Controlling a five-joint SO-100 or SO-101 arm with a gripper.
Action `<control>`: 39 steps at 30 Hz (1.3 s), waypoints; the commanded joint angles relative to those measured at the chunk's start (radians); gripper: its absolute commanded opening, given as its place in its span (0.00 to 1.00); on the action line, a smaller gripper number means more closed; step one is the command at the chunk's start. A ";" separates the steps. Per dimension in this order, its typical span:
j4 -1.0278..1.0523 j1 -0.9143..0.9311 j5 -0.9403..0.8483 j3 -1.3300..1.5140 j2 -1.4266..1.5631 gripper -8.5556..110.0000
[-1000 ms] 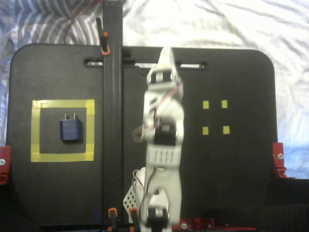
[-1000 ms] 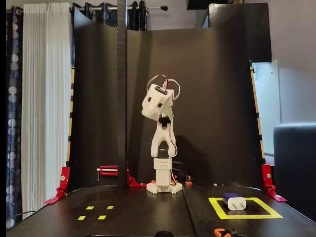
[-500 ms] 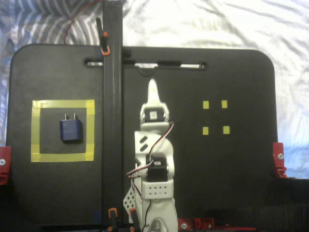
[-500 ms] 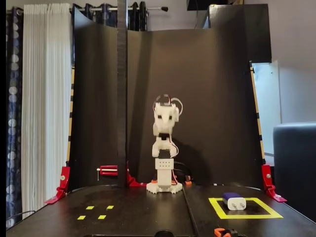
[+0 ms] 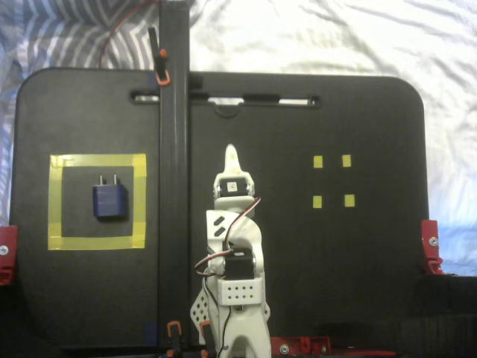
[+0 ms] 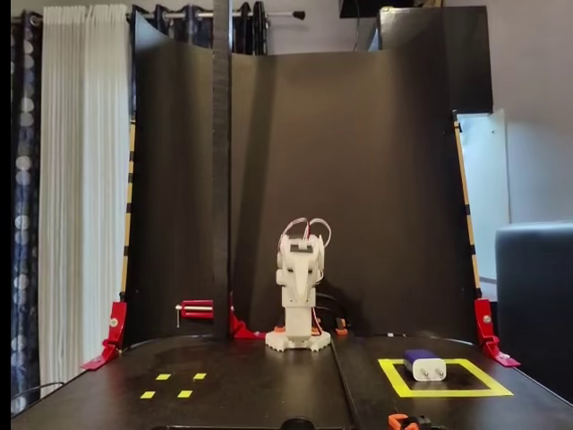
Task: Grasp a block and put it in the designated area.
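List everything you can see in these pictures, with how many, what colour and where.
Boxy plug-like block: one, dark navy with two silver prongs, lying inside the taped square.
Large tape square outline: one, yellow, at the left of the table in the top-down fixed view.
Tiny tape squares: four, yellow, at the right of that view.
Flat table top: one, black.
Upright post: one, black, left of the arm.
Edge clamps: red, at the table's sides.
Backdrop panels: black, behind the arm.
Robot arm: one, white, folded at the centre, its pincer empty.
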 commanded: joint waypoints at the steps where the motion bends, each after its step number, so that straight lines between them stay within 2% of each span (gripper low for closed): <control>1: 0.002 -0.002 -0.009 0.029 0.011 0.08; 12: 0.158 -0.003 -0.034 0.057 0.011 0.08; 39: 0.164 0.021 0.023 0.057 0.011 0.07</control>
